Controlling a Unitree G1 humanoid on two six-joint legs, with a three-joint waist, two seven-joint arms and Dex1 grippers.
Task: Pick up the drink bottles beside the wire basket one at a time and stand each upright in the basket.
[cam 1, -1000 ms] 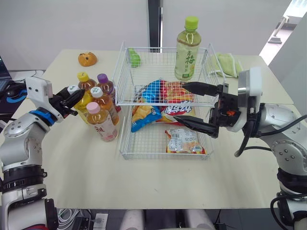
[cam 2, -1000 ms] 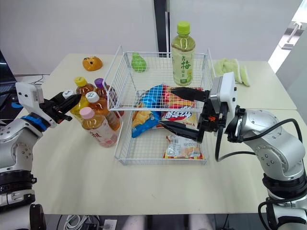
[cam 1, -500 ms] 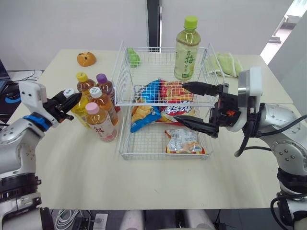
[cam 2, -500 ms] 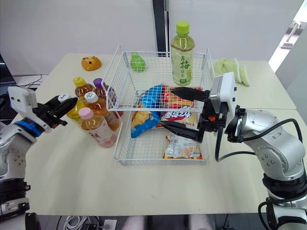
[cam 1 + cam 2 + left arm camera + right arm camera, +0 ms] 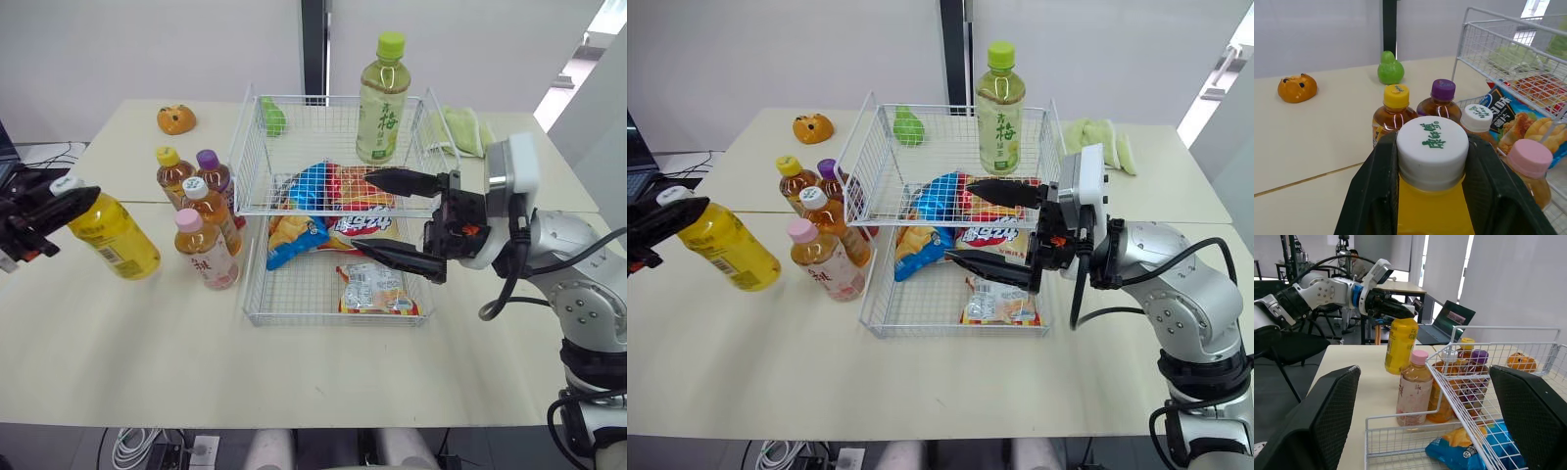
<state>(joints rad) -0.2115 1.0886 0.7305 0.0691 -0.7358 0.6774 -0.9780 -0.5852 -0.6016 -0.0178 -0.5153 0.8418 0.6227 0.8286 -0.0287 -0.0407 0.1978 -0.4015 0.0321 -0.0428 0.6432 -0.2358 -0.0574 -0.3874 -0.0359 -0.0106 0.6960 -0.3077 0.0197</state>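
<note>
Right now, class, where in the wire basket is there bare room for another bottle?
Bare mesh at back left, between the left wall of the wire basket and the green tea bottle, and at front left, between the blue chip bag and the front rim. Middle and right are crowded: snack bags, with the open right gripper over them.

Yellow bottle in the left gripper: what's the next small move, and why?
Likely carry the yellow bottle toward the wire basket, righting it on the way. The left gripper is shut on its capped neck, and it hangs tilted, apart from the four standing bottles, well short of the basket rim.
</note>
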